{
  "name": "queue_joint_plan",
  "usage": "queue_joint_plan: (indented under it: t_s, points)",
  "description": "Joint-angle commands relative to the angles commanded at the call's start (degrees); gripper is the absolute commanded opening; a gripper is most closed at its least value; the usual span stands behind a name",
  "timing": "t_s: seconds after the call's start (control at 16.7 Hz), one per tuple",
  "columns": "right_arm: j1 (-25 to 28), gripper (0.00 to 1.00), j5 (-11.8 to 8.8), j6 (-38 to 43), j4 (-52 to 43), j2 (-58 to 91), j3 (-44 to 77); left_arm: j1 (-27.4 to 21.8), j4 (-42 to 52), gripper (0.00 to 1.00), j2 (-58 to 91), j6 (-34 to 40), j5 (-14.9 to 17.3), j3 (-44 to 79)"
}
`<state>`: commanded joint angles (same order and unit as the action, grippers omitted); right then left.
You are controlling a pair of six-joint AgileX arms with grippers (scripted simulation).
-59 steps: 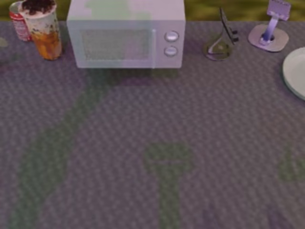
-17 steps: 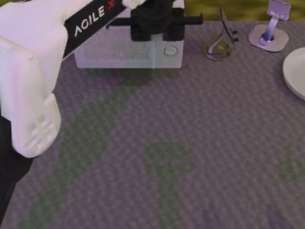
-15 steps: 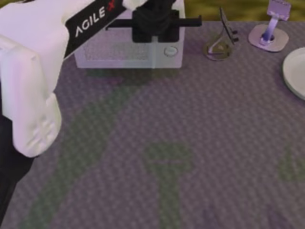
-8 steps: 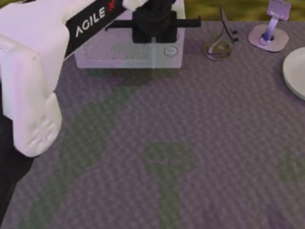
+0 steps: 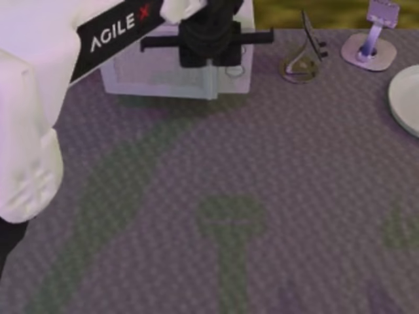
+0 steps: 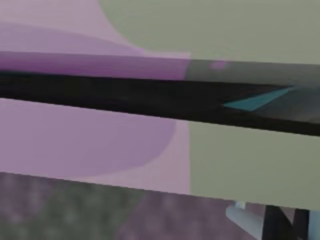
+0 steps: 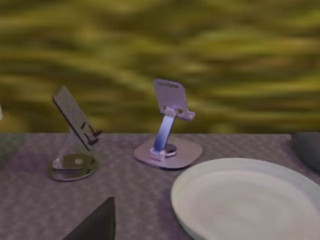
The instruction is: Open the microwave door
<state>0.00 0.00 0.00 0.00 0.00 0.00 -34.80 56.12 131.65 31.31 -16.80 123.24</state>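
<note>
The white microwave stands at the table's back left, largely covered by my left arm. My left gripper reaches over its front, at the right edge of the microwave door, and is shut on that edge. The door edge stands slightly out from the knob panel, so the door is a little ajar. In the left wrist view the microwave front fills the picture, crossed by a dark gap. My right gripper is parked off to the right, outside the top view.
Two phone stands stand at the back right, also seen as the dark stand and the purple stand. A white plate lies at the right edge. My left arm covers the back left corner.
My left arm came in from the left and reached the microwave's front. In the last half second the arm drew back slightly and the door's right edge swung a little outward.
</note>
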Motion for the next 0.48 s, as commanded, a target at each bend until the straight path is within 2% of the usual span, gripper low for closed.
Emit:
queue_joint_plan:
  t_s: [0.48]
  points:
    - [0.00,1.00,0.00,0.00,0.00,0.00,0.00,-0.06,-0.43,0.00,-0.51,0.10,-0.07,-0.80]
